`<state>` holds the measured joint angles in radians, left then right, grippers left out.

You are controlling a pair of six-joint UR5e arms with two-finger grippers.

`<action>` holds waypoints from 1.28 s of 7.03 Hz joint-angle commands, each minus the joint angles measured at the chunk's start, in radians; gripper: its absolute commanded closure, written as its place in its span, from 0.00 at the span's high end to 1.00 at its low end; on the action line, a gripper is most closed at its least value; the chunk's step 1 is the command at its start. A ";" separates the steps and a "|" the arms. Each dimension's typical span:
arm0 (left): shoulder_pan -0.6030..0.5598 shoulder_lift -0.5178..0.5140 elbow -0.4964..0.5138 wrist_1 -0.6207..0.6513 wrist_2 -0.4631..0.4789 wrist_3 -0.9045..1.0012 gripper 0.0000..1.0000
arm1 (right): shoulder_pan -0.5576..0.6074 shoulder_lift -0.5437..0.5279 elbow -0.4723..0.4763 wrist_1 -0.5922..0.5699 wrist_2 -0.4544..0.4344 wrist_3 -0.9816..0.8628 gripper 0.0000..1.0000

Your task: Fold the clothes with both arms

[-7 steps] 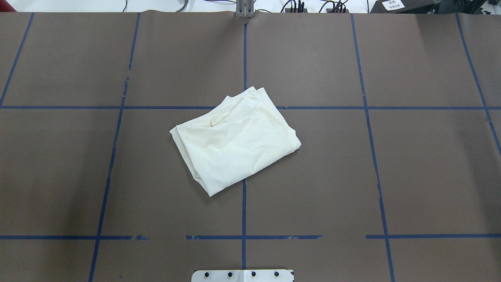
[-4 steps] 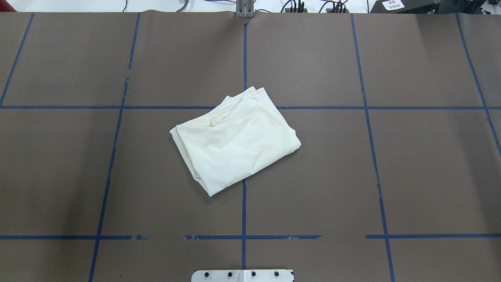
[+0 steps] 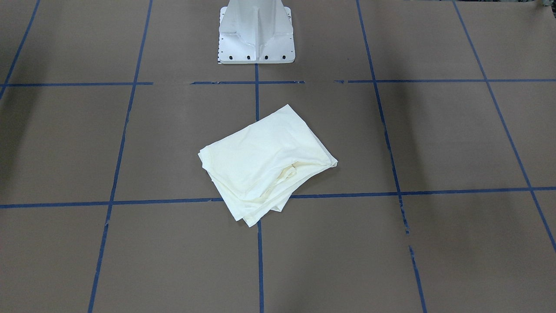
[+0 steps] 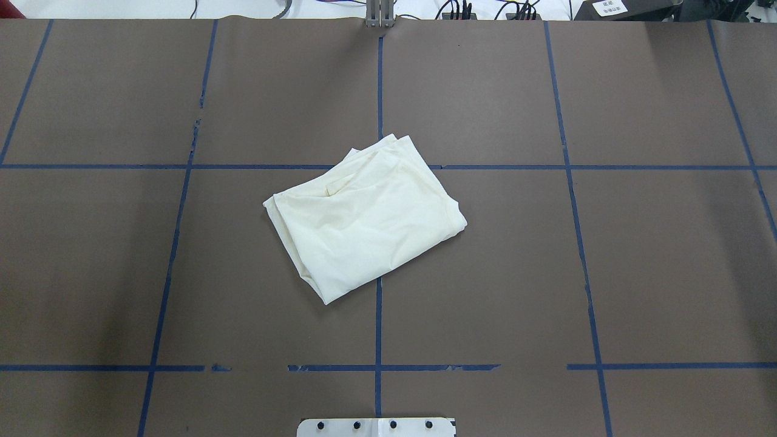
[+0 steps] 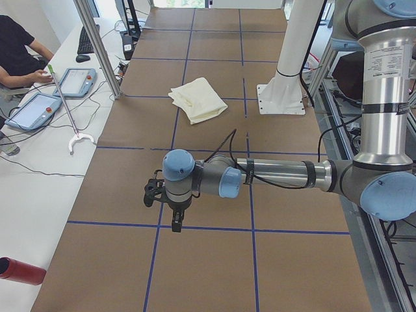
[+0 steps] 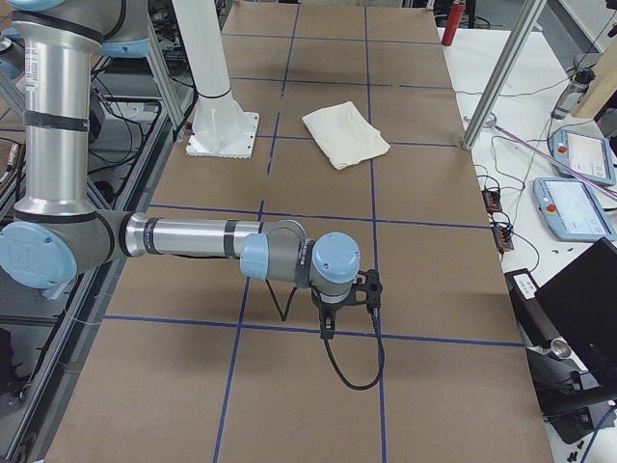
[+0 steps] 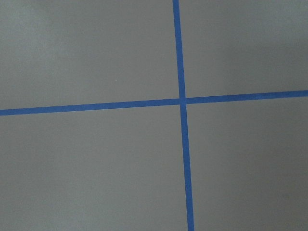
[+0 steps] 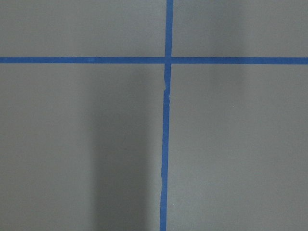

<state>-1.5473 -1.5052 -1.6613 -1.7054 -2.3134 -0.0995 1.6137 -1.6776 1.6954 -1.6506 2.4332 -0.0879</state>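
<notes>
The clothes, one cream-white shirt (image 4: 364, 224), lie folded into a skewed rectangle at the table's middle, plain side up, also seen as the shirt (image 3: 265, 163), (image 5: 198, 99), (image 6: 345, 135). Nothing touches it. My left arm (image 5: 273, 174) stretches low over the table far from the shirt, its gripper (image 5: 175, 222) pointing down; I cannot tell whether it is open or shut. My right arm (image 6: 193, 237) does the same at the other end, and the state of its gripper (image 6: 326, 326) cannot be told either. Both wrist views hold only brown table and blue tape.
Blue tape lines (image 4: 378, 328) grid the brown table (image 4: 546, 273). The white pedestal base (image 3: 255, 30) stands near the shirt. A person (image 5: 16, 55) sits with tablets (image 5: 32, 110) on a side bench. A red cylinder (image 5: 21, 270) lies at the left end.
</notes>
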 commanded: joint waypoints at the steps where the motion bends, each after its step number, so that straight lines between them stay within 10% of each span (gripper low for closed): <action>1: 0.001 0.000 -0.002 0.000 0.000 -0.005 1.00 | 0.000 0.007 0.006 0.003 0.001 0.089 1.00; 9: 0.001 -0.003 0.001 -0.002 0.000 -0.006 1.00 | 0.000 -0.008 -0.008 0.106 -0.056 0.129 1.00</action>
<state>-1.5463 -1.5077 -1.6598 -1.7068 -2.3133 -0.1057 1.6137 -1.6851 1.6876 -1.5501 2.3848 0.0408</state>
